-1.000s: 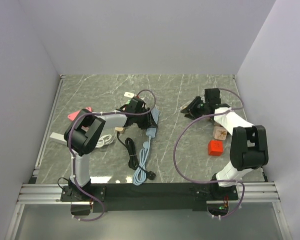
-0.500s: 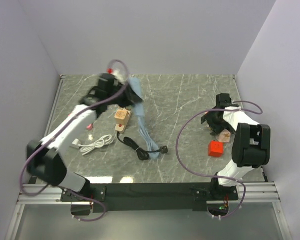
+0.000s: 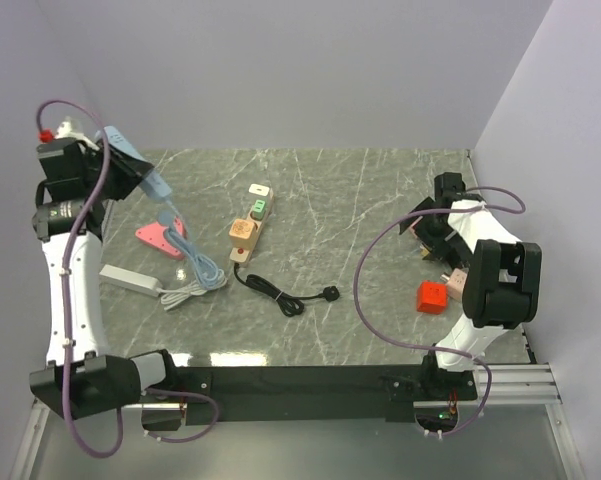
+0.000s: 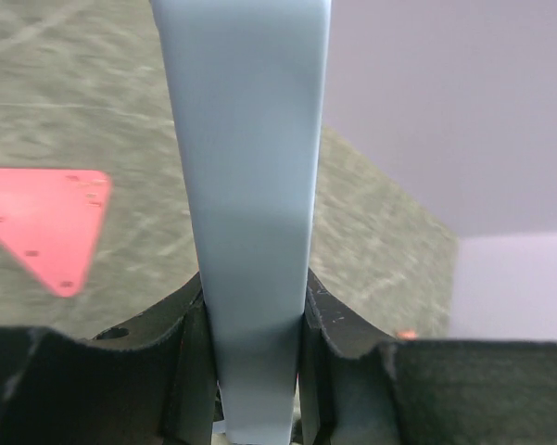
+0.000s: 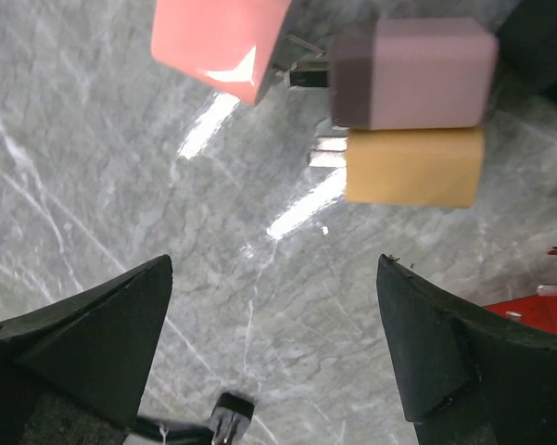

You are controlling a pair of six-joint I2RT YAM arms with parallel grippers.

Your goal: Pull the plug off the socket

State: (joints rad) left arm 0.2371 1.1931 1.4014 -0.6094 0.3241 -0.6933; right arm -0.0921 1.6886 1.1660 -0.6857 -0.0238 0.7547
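Note:
My left gripper (image 3: 108,160) is raised at the far left and shut on a light blue power strip (image 3: 138,170); its blue cable (image 3: 192,262) hangs down to the table. In the left wrist view the strip (image 4: 250,176) fills the gap between my fingers (image 4: 334,324). A beige socket block (image 3: 243,238) lies mid-table with a green plug (image 3: 261,208) and a white one (image 3: 260,190) at its far end. Its black cord ends in a loose black plug (image 3: 330,293). My right gripper (image 3: 427,226) stands open and holds nothing, just short of a pink (image 5: 218,42), a mauve (image 5: 412,74) and a tan adapter (image 5: 417,167).
A pink triangle (image 3: 160,238) and a white power strip (image 3: 130,280) lie at the left. A red cube (image 3: 432,296) sits beside the right arm. Walls close the table on the left, back and right.
The left arm swung from mid-table up to the far left, carrying the blue strip and dragging its cable. The right gripper moved toward the right wall and opened wide.

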